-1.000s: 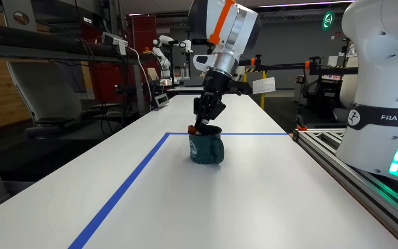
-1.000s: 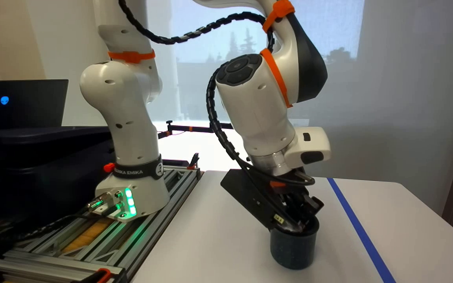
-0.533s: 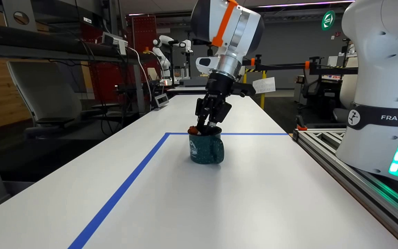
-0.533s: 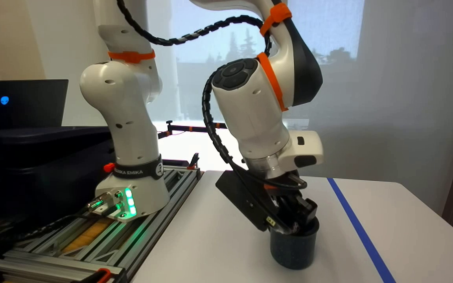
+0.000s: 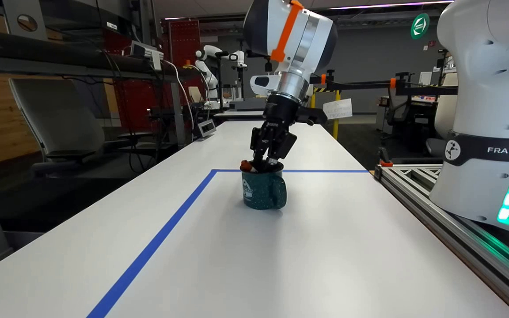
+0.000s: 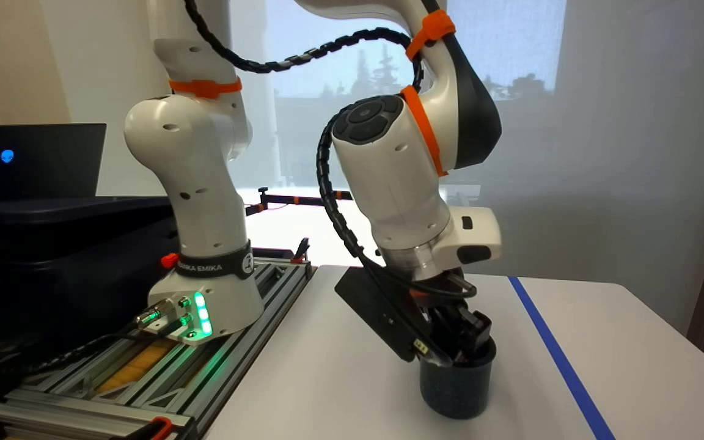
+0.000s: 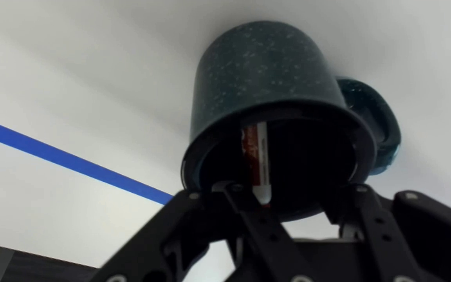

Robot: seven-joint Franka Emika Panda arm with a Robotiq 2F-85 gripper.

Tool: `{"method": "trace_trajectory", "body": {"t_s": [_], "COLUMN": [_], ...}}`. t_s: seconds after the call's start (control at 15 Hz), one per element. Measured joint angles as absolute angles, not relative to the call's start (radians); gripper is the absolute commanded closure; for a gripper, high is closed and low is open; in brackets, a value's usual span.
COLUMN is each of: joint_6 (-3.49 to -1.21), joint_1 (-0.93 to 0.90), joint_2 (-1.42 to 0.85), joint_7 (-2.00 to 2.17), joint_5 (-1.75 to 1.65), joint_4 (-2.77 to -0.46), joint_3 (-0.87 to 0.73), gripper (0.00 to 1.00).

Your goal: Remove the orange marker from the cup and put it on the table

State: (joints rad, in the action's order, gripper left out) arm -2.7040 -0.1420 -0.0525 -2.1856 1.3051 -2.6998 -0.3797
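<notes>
Currently: 1 cup [image 7: 264, 70], 1 orange marker [image 7: 255, 154], 1 table [image 5: 325, 265], 1 gripper [image 7: 286, 194]. Cup stands upright on table; its 1 handle [image 7: 390, 147] is at three o'clock in wrist view. Marker is inside cup: in wrist view it lies toward nine o'clock of the mouth, white end toward six; in an exterior view its orange-red end [image 5: 246, 166] shows at the rim, nine o'clock. Gripper has 2 fingers [image 7: 266, 229], spread apart, tips at cup's mouth. Marker is just beside the nine-o'clock finger, which covers part of its end; contact between them cannot be told. Blue tape lines [image 5: 163, 234]: 2 in an exterior view, meeting between nine and ten o'clock from cup; 1 in wrist view, between eight and nine. Arm [image 6: 388, 177]: 1, tilted, above cup toward eleven o'clock; at least 3 orange straps [image 6: 425, 129] on it. Laptop [image 6: 28, 171]: 1, ten o'clock from cup, well apart.
</notes>
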Motion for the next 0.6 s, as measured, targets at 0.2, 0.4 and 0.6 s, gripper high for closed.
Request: {"method": "trace_trajectory", "body": {"t_s": [0.2, 0.4, 0.6], "joint_6": [-2.704, -2.704, -2.704], "joint_1": [-0.142, -0.141, -0.141], "joint_2": [-0.065, -0.066, -0.07], "joint_7": [-2.186, -2.186, -2.181], "joint_5": [1.306, 1.306, 1.305], "joint_4": [-2.692, -2.685, -2.681], "joint_3": [-0.373, -0.373, -0.373], "gripper": [0.98, 1.0, 1.0]}}
